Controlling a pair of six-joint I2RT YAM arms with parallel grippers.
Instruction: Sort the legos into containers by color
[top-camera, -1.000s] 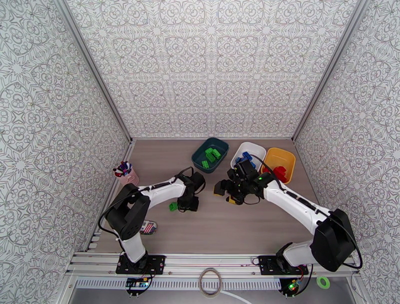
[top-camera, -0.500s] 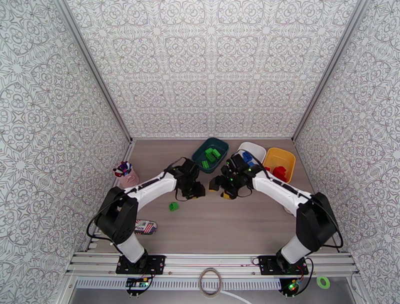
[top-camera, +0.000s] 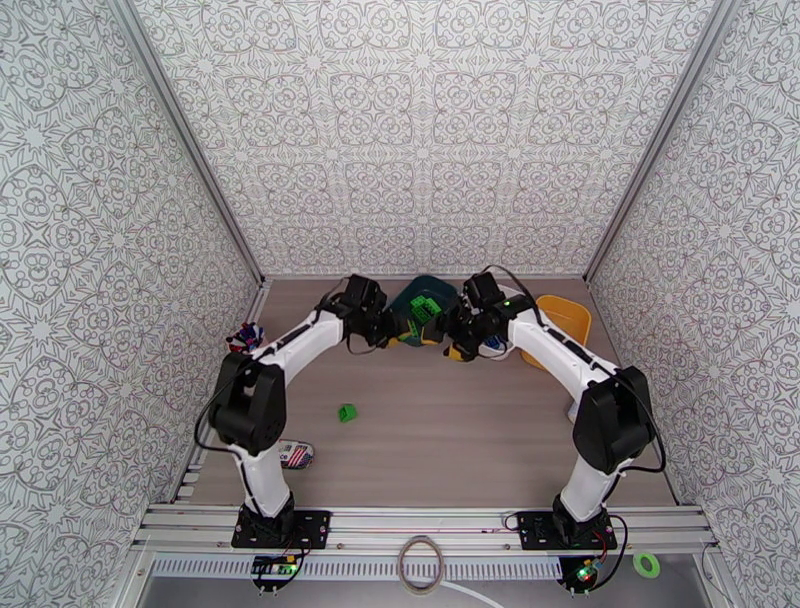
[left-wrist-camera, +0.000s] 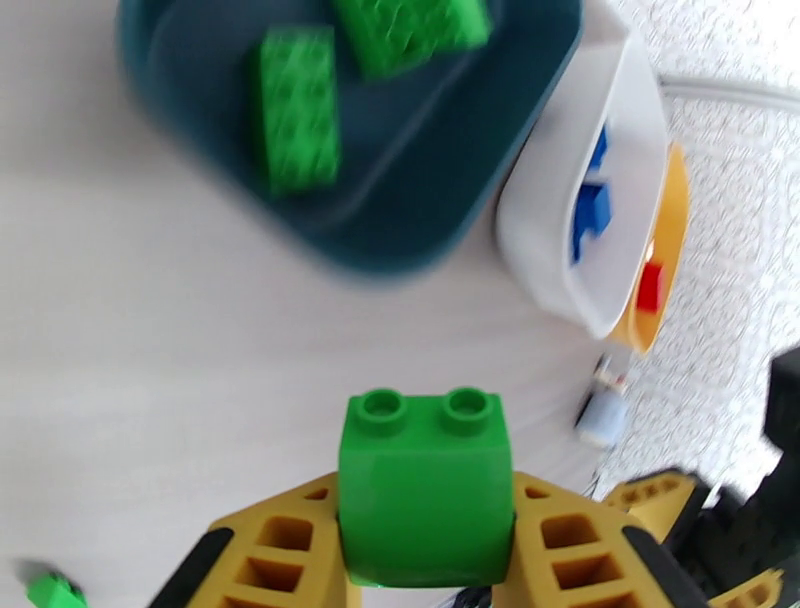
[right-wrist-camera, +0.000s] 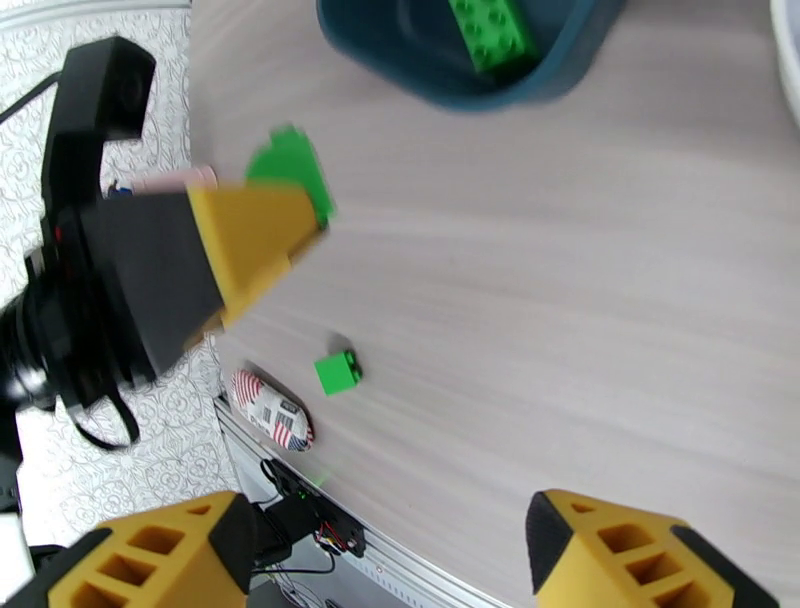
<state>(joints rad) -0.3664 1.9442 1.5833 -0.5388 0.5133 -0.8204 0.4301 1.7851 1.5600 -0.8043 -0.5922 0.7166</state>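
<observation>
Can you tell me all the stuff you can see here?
teal bin: one, dark teal, far side of the table
green bricks: at least two, green, inside the teal bin
white bin: one, white, between the teal and yellow bins
blue bricks: at least two, blue, in the white bin
yellow bin: one, yellow, far right
red brick: one seen, red, in the yellow bin
loose green brick: one, green, on the bare table
pouch: one, white printed, near left edge
cup of pens: one, pink, left edge
held green brick: one, green, near the teal bin
left gripper: one, yellow fingers, shut on the held green brick
right gripper: one, yellow fingers, open, empty
</observation>
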